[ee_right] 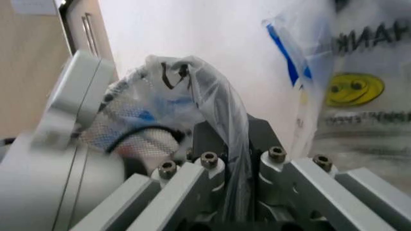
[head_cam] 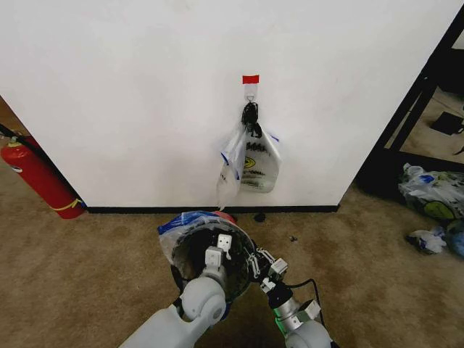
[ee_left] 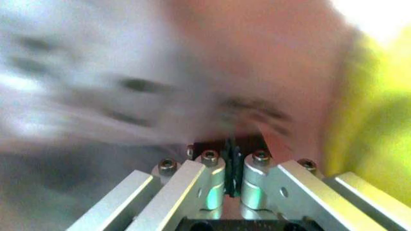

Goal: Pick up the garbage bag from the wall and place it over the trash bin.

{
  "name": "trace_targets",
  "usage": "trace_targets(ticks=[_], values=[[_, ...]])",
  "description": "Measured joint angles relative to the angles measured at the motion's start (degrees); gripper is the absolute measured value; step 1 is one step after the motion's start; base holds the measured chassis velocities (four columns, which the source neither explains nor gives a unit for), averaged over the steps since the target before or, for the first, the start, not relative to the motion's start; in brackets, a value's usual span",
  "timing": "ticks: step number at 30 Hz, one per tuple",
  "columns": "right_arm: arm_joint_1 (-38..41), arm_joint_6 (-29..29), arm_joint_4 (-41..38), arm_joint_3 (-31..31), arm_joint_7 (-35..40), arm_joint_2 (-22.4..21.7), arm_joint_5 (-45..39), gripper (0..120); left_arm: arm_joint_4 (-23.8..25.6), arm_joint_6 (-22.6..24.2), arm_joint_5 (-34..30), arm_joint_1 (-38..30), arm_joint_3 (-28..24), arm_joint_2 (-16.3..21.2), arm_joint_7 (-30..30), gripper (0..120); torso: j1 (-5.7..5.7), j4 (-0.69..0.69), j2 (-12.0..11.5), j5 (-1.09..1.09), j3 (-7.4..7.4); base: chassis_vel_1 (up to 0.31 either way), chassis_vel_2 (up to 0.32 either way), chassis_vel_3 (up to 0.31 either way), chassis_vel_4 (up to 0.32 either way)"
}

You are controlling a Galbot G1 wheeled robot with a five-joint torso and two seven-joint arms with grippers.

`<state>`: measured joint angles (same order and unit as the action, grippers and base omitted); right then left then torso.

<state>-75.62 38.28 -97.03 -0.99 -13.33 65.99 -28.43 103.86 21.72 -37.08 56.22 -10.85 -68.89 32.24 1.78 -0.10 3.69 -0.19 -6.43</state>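
Evenly and softly lit from above in the head view, with faint shadows under the bags on the wall. Heavily smeared by motion blur in the left wrist view. Washed out, soft-focused close up in the right wrist view.

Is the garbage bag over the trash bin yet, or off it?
Partly on: the garbage bag covers the far-left rim of the trash bin. The right gripper pinches a fold.
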Motion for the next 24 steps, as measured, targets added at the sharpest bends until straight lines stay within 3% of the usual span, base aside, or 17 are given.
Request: trace_targets(ticks=[10,17,24], values=[[0.1,0.0,0.3,0.1,2.3,0.4,0.2,2,0.0,0.1,-1.7,0.6,3.4,2.2,-0.4,0,0.0,0.04,0.0,0.0,0.0,0.0,0.0,0.0,0.0],[0.8,0.4,-0.1,-1.0,3.3,1.2,-1.7,2,0.8,0.1,0.0,3.3,1.7,1.1,-1.6,0,0.0,0.02,0.0,-0.01,0.0,0.0,0.0,0.0,0.0],[0.1,0.5,-0.1,-1.5,2.9,1.3,-1.3,2,1.8,0.4,-0.9,0.6,-0.9,-0.6,-1.7,0,0.0,0.0,0.0,0.0,0.0,0.0,0.0,0.0,0.0]])
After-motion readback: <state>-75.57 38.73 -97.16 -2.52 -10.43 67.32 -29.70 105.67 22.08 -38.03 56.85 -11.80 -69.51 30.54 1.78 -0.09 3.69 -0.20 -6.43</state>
